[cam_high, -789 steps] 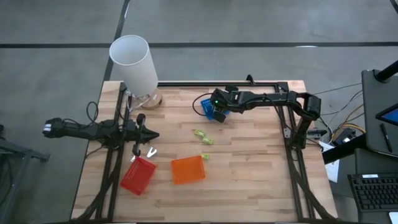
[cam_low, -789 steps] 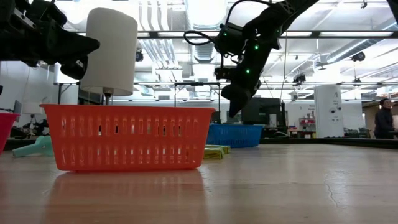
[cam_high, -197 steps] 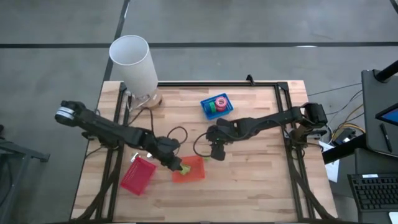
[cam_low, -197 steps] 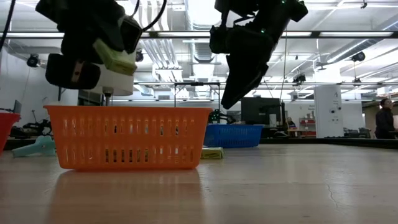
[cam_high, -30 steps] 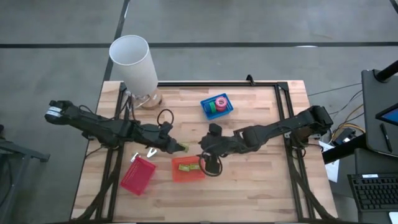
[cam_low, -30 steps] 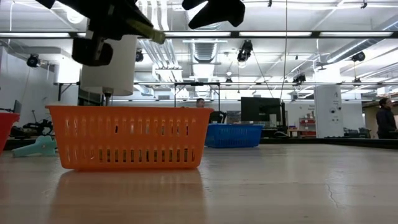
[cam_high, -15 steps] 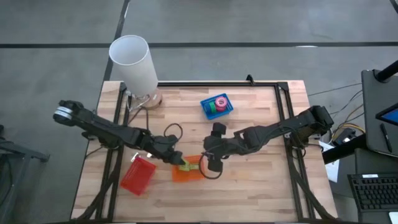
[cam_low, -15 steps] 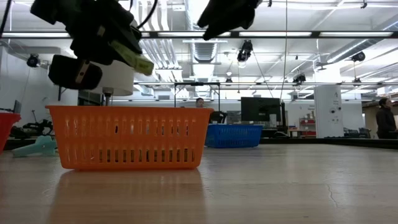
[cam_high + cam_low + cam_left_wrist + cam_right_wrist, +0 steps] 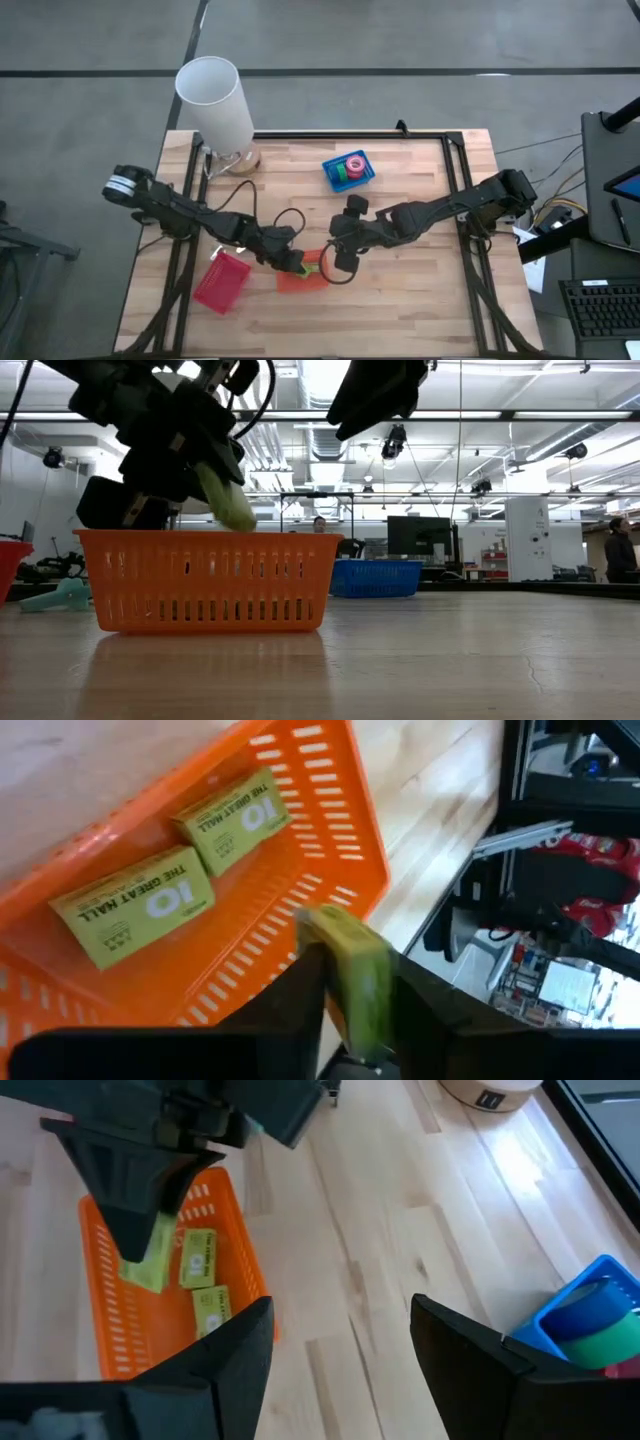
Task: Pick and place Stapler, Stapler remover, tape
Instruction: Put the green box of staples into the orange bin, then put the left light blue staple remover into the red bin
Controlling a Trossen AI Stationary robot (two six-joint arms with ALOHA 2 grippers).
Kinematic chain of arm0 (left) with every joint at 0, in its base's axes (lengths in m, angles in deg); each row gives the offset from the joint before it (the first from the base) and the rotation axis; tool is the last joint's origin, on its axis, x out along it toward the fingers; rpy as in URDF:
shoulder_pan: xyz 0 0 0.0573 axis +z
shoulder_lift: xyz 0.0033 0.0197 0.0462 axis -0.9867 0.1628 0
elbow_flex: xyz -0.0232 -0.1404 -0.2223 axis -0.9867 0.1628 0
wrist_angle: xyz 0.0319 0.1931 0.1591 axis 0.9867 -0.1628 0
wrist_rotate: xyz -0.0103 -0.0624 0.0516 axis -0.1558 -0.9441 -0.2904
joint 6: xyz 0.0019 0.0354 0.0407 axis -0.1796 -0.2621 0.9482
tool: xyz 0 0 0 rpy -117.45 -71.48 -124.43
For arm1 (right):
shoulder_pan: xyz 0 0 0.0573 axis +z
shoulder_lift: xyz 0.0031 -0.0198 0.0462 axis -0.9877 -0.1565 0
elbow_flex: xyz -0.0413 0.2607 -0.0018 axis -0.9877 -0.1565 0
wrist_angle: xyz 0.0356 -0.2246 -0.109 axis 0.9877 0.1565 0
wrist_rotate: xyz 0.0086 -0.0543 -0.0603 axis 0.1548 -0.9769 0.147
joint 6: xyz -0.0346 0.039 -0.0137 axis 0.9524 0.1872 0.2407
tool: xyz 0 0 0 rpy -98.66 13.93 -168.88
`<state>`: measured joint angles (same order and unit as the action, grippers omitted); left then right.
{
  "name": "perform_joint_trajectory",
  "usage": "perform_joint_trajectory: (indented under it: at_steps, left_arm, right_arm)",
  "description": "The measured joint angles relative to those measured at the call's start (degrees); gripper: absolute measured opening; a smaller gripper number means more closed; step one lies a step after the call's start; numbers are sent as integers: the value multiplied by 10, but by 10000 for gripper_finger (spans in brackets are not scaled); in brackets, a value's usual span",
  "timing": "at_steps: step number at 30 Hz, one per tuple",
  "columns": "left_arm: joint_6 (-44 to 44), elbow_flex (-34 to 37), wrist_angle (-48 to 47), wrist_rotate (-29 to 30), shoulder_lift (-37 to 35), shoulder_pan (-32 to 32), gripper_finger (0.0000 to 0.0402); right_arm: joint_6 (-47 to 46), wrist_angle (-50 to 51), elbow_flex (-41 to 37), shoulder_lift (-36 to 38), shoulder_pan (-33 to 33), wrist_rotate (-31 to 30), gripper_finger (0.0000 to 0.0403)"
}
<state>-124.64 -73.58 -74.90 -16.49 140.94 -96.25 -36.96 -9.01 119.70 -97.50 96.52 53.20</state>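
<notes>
My left gripper is shut on a yellow-green box just above the orange basket. It also shows in the low view. Two more green boxes lie flat on the basket's floor. My right gripper is open and empty, beside the basket's right end and higher up. The tape rolls lie in the blue bin at the far middle. My left gripper pinches the yellow-green box between its two fingers, one on each broad face. The box's free end sticks out past the fingertips and slants down. The box is lifted clear, over the basket's inside.
A red bin stands left of the orange basket. A lamp with a white shade stands at the far left corner. A pale teal thing lies on the table behind the baskets. Bare wood lies at the near right.
My left gripper has carried the yellow-green box from beyond the basket toward the table's near right, over the orange basket, and has come down. The box has tipped, and its free end now points down at the basket.
</notes>
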Motion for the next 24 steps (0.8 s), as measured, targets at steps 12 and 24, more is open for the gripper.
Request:
perform_joint_trajectory:
  at_steps: [12, 24]
  left_arm:
    - [45, 0, -2, 39, -33, 13, 182]
    - [105, 5, -123, 47, -141, 19, 181]
  right_arm:
    - [-20, -2, -2, 0, -4, 0, 224]
    - [-67, -1, -33, -1, -12, 7, 224]
